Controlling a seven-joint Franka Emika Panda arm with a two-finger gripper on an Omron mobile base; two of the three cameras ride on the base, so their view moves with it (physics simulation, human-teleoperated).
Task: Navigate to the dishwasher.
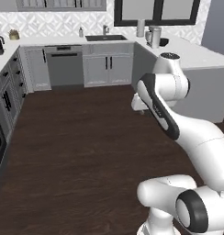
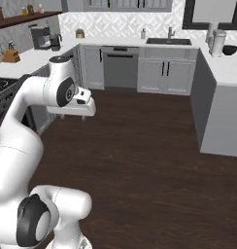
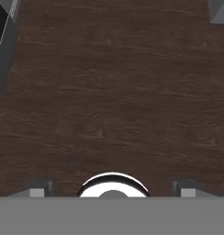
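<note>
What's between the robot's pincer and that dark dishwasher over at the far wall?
Just bare dark wood floor. Both base views show the open stretch running from the pincer to the dishwasher, nothing standing on it.

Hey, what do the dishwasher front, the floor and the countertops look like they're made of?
The dishwasher front looks like matte dark grey metal or painted panel: flat, barely reflective, with a black bar handle. The floor looks like dark brown wood planks, judging by visible grain. The countertop looks like smooth white stone or laminate; the render leaves it open.
</note>
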